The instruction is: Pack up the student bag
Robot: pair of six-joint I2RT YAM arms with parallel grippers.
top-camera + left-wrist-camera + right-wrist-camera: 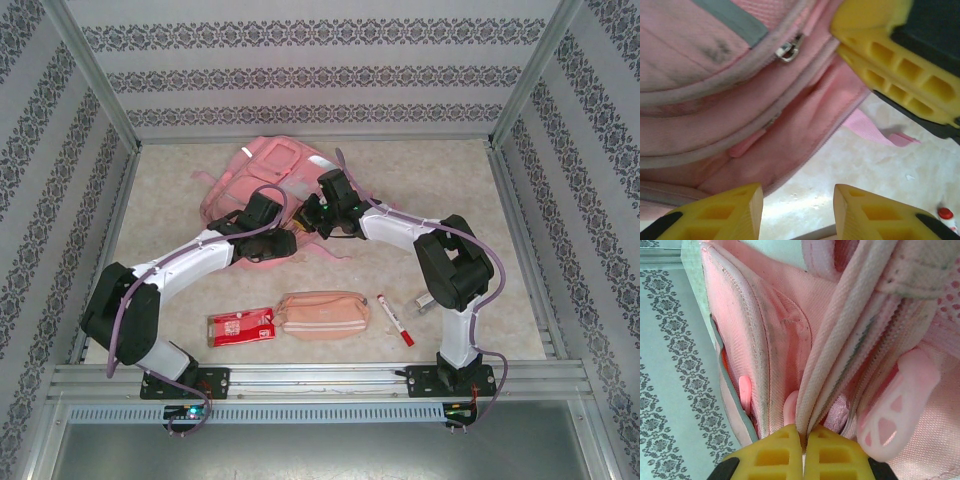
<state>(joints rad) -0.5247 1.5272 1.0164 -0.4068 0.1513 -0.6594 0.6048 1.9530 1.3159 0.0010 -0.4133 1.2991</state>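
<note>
The student bag (262, 178) lies flat on the far middle of the tabletop (199, 303), a little left of centre, with both arms reaching in to its near edge.

The right gripper (804, 452) has its yellow fingers pressed together on a folded seam of the bag's pink fabric. The cloth rises from between them, and a translucent pink plastic tab (897, 405) hangs just beside it.

The left gripper (797, 210) is spread, with bare tabletop showing in the gap between its fingers. It sits just below the bag's zippered edge, where a metal zip pull (789, 50) and a grey reflective strip (732, 17) can be seen. The right gripper's yellow finger also shows at the upper right of the left wrist view.

Nearer the arm bases, three things lie in a row, apart from the bag: a red packet (241, 326), a pink pencil pouch (322, 311) and a marker (395, 319) with a red cap. The packet carries white print and the marker a label, both too small to read.
</note>
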